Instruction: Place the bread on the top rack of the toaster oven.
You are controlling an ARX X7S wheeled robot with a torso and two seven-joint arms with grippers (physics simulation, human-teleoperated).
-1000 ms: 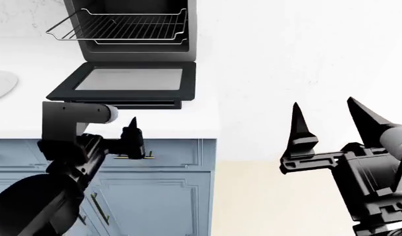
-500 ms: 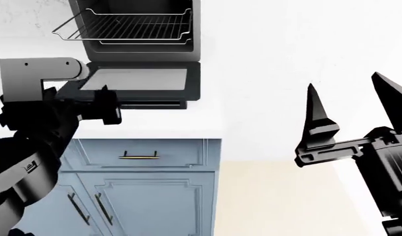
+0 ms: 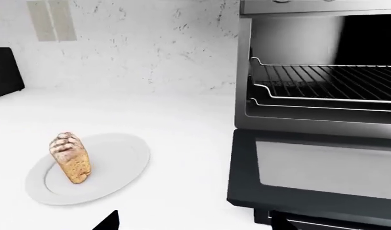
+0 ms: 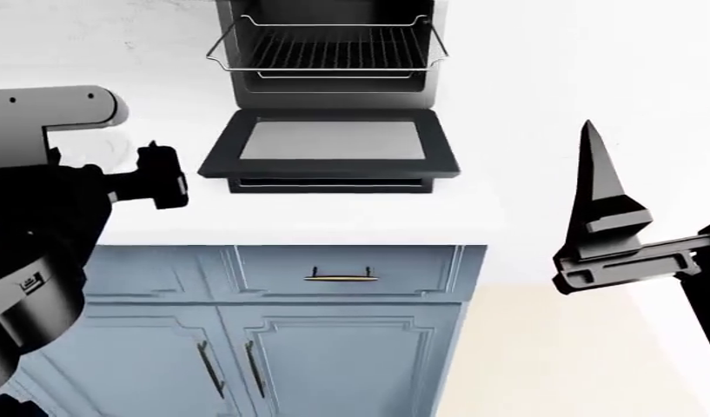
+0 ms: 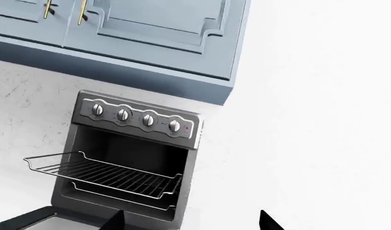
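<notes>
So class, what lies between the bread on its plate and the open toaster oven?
In the left wrist view, only bare white countertop separates the bread, on its plate, from the toaster oven.

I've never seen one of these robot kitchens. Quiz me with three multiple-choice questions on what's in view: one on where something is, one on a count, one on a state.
1. Where is the bread?
A. On a white plate on the counter
B. On the top rack
C. Between the robot's fingers

2. How many knobs does the toaster oven have on its front panel?
A. Two
B. Four
C. Six

3. What state is the oven door in?
A. Shut
B. Removed
C. Folded down open

Answers:
1. A: the left wrist view shows the loaf resting on the white plate, beside the oven.
2. B: the right wrist view shows four silver knobs in a row above the opening.
3. C: the head view shows the door lying flat in front, with the top rack pulled out and bare.
</notes>
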